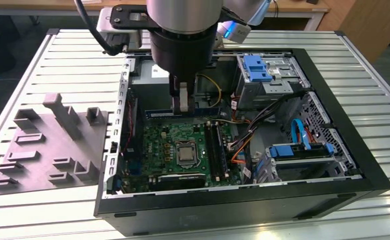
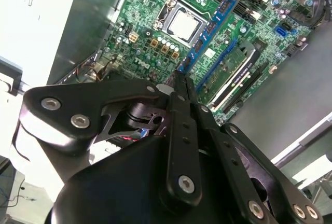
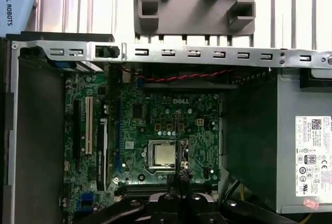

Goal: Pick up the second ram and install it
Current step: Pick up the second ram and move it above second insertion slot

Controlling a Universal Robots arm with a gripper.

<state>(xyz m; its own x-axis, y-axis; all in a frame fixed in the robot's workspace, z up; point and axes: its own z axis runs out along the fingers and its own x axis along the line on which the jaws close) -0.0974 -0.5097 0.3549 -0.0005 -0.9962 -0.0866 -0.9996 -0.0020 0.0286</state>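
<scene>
The second ram (image 1: 205, 110) is a thin dark blue-green stick with black chips. It hangs level over the back edge of the green motherboard (image 1: 165, 142), inside the open computer case. My gripper (image 1: 181, 106) comes straight down from above and is shut on the stick near its middle. In the second wrist view the ram (image 2: 212, 24) runs out from between the closed fingers (image 2: 179, 86) across the board. The first wrist view has the ram edge-on (image 3: 178, 141), just above the processor socket (image 3: 162, 154). The long black memory slots (image 1: 215, 145) lie on the board toward the exterior view's right.
A grey holder plate (image 1: 48, 145) with upright posts lies on the slatted table at the exterior view's left. Inside the case are a power supply (image 3: 306, 156), blue-latched drive cages (image 1: 258, 67) (image 1: 302, 150) and loose orange and black cables (image 1: 238, 150). Metal case walls (image 1: 118, 130) ring the board.
</scene>
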